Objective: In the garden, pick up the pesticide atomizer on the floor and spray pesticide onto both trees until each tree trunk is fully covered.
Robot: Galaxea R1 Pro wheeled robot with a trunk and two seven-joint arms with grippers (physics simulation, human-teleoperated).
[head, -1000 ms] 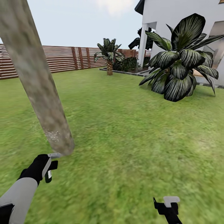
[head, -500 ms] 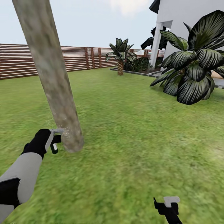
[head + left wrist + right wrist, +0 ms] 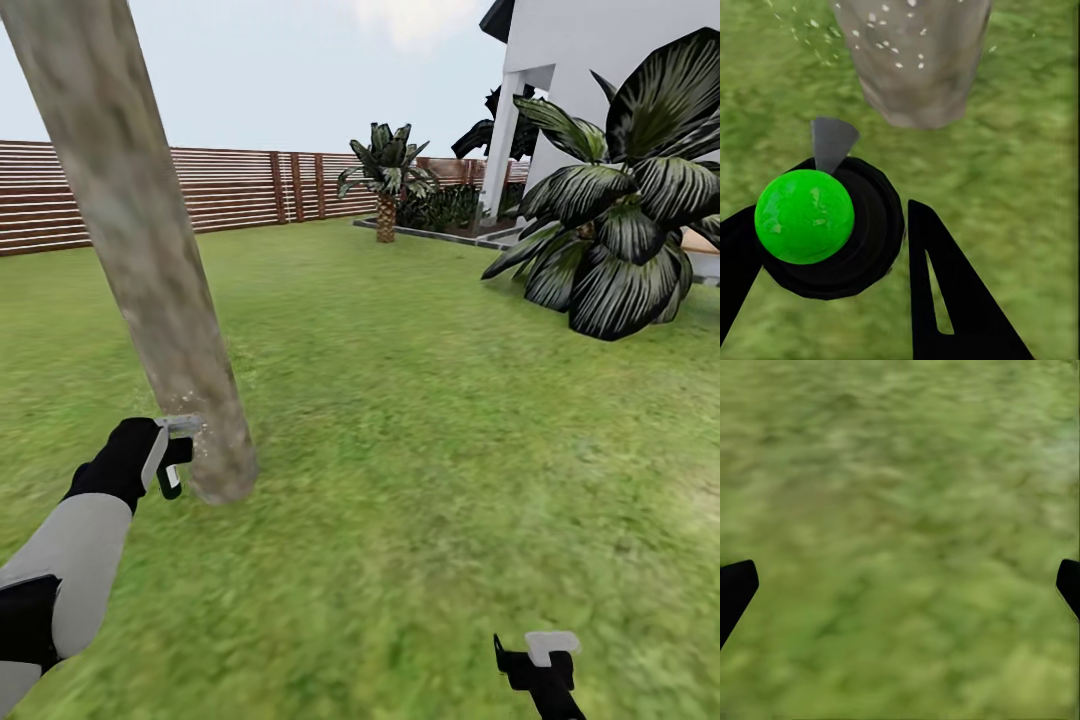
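Observation:
A thick mottled grey-brown tree trunk (image 3: 140, 250) leans across the left of the head view and meets the grass floor (image 3: 420, 480). My left gripper (image 3: 165, 455) is just left of the trunk's base, almost touching it. It is shut on the pesticide atomizer (image 3: 806, 217), a black round body with a bright green cap and a grey nozzle pointing at the trunk (image 3: 919, 67). White pesticide specks (image 3: 889, 49) dot the trunk's lowest part and float beside it. My right gripper (image 3: 540, 660) hangs low at the front right, open over bare grass (image 3: 900, 510).
A large dark broad-leaved plant (image 3: 620, 230) stands at the right, in front of a white house (image 3: 600, 50). A short palm (image 3: 387, 185) grows by the brown slat fence (image 3: 200, 190) at the back. Open lawn lies between the trunk and these.
The whole view has shifted, so the camera moved. Relative to the trunk's base, my left gripper with the atomizer has risen from below it to level with it. The right gripper is unchanged.

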